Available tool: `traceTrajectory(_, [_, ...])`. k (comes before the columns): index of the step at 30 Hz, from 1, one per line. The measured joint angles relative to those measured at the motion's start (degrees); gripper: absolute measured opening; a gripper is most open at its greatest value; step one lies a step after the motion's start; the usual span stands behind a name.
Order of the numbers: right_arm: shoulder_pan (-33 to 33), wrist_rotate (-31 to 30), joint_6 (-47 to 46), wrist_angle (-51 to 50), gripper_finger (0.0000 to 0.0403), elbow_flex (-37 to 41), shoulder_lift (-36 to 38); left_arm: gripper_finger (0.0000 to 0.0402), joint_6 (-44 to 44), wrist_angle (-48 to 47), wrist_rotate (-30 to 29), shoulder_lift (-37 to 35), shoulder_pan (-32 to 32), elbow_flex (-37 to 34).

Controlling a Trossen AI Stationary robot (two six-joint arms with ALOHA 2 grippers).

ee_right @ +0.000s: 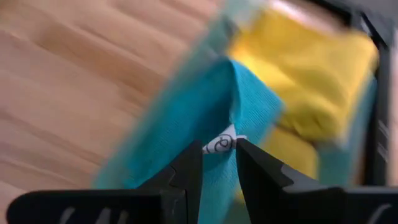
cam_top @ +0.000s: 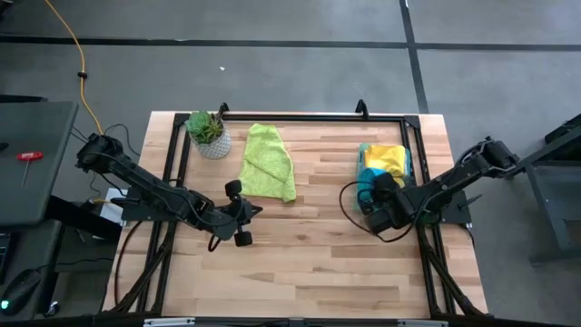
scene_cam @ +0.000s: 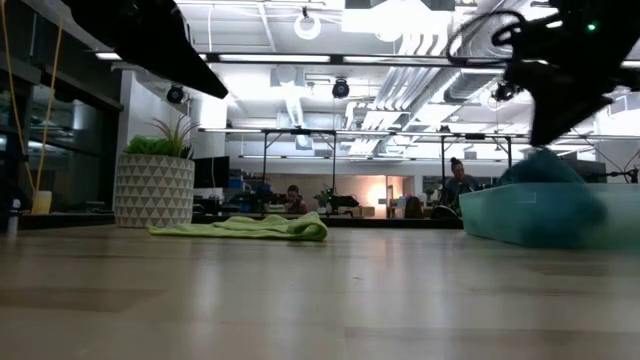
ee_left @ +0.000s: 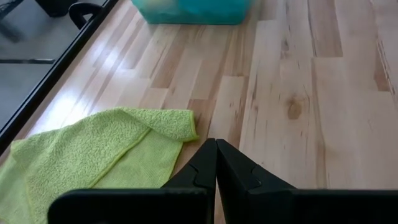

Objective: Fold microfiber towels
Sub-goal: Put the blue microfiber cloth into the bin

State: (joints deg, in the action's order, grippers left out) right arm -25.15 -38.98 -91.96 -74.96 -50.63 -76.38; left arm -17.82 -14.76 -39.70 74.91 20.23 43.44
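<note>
1. Right gripper (ee_right: 219, 152) is over the near end of the green tray (cam_top: 410, 165) at the right side of the table (cam_top: 318, 245). Its fingers are pinched on a raised peak of the teal towel (ee_right: 205, 112); a small white label shows between the tips. Judgement: taking the cloth by a corner or edge lets it hang free when lifted, which suits spreading it flat afterwards.

2. Yellow towel (ee_right: 305, 74) lies bunched in the tray behind the teal one. Leaving spare cloths in the tray keeps the working area free.

3. Lime green towel (cam_top: 269, 162) lies on the bare wood at the back left, just beside the potted plant (cam_top: 207, 133). One corner is turned over onto itself; it looks loosely doubled rather than neatly folded, in my judgement.

4. Left gripper (ee_left: 216, 163) hangs near the lime towel's front edge, not touching it, fingers pressed together on nothing. It appears to be waiting.

5. Judged stage: pickup of the teal towel; folding of it not yet begun.
</note>
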Motion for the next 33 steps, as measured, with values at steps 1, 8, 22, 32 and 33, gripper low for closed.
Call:
traceTrajectory(1, [0.00,2.31,-1.63,-1.72,0.0087,0.00,0.00,0.0000,-0.01,0.02,0.00,0.00,0.00,0.00])
traceTrajectory(8, [-0.02,15.38,-7.71,-10.84,0.0087,0.00,-0.01,0.0000,-0.20,0.02,0.01,0.02,0.02,0.00])
traceTrajectory(22, [1.82,2.79,4.89,6.70,0.0087,0.00,-0.04,0.0000,-0.02,0.78,0.03,0.04,0.00,-0.07])
traceTrajectory(32, [12.69,6.20,13.37,-5.19,0.0130,0.00,-0.06,0.0000,-0.12,1.18,0.04,0.09,0.00,-0.07])
traceTrajectory(33, [14.32,6.60,17.26,-3.54,0.0142,0.00,-0.05,0.0000,-0.17,1.18,0.04,0.09,0.00,-0.07])
